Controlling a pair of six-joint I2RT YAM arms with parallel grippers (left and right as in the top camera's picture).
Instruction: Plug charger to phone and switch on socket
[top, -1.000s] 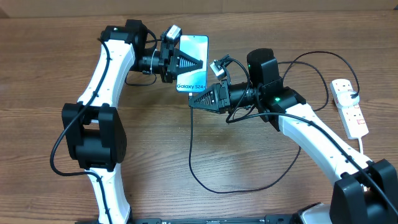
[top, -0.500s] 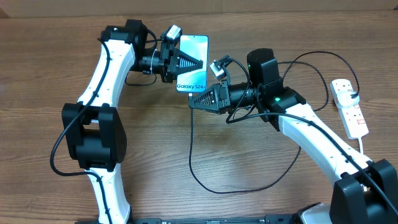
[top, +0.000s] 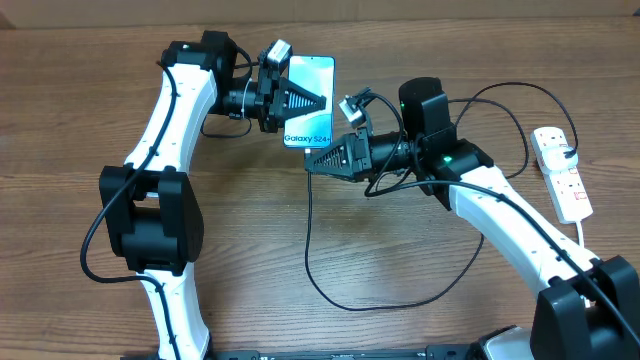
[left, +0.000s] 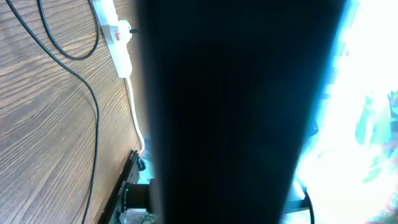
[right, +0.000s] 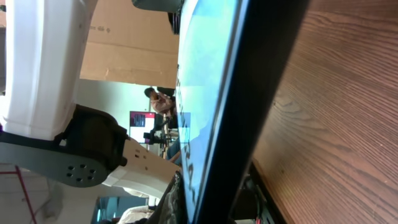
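The phone (top: 312, 70) has a light blue screen with dark edges. The charger (top: 307, 230) is a thin black line, and the socket (top: 562, 172) is white with small red switches. The table (top: 400, 240) is brown wood with stripy grain.

This looks like a robotics lab or test bench, not a home. Two white-and-black jointed arms, the left arm (top: 165, 130) and the right arm (top: 510, 225), stand on a plain wood-grain tabletop (top: 60, 120), with loose black wiring along their links. A white power strip (top: 562, 175) with red switches lies on the wood at the right edge. The right wrist view takes in a brown cardboard box (right: 134, 53) with a printed label and a pale wall behind the bench.
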